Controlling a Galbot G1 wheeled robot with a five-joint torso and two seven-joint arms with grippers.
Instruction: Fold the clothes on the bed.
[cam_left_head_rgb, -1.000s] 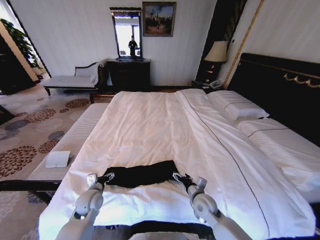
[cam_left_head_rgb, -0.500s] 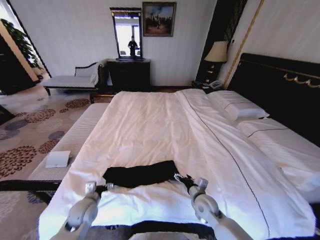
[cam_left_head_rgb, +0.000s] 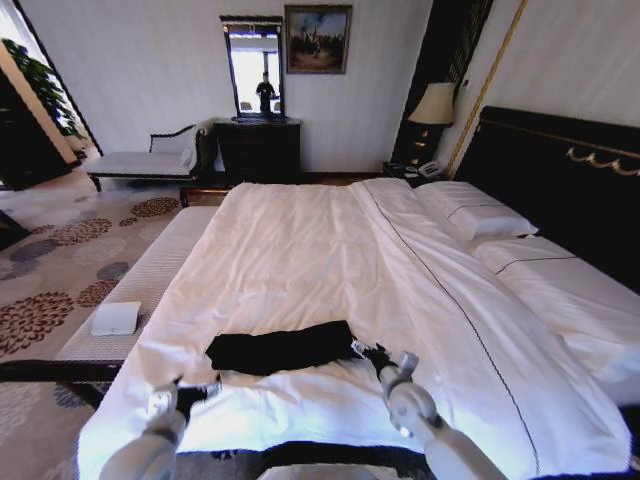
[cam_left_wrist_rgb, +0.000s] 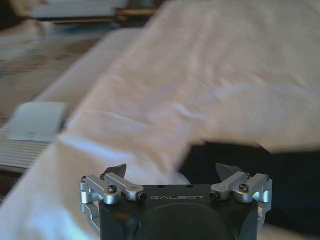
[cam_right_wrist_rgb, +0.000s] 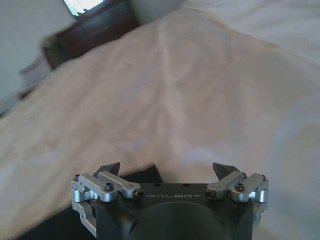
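A black garment (cam_left_head_rgb: 283, 348), folded into a long flat strip, lies on the white bed (cam_left_head_rgb: 300, 250) close to its near edge. My left gripper (cam_left_head_rgb: 197, 386) is low by the near edge, to the left of the garment and clear of it, fingers open. In the left wrist view the open gripper (cam_left_wrist_rgb: 172, 171) has the black garment (cam_left_wrist_rgb: 250, 160) ahead of it. My right gripper (cam_left_head_rgb: 368, 352) stands open just off the garment's right end. In the right wrist view the gripper (cam_right_wrist_rgb: 166, 169) is open, with black cloth (cam_right_wrist_rgb: 100, 200) below it.
White pillows (cam_left_head_rgb: 478, 215) lie by the dark headboard (cam_left_head_rgb: 560, 170) at the right. A padded bench (cam_left_head_rgb: 150, 280) with a white box (cam_left_head_rgb: 116, 318) runs along the bed's left side. A chaise (cam_left_head_rgb: 150, 160), a dark dresser (cam_left_head_rgb: 258, 145) and patterned carpet lie beyond.
My left gripper has drawn back from the garment's left end toward the near edge of the bed. The right gripper has stayed by the right end. The garment lies still.
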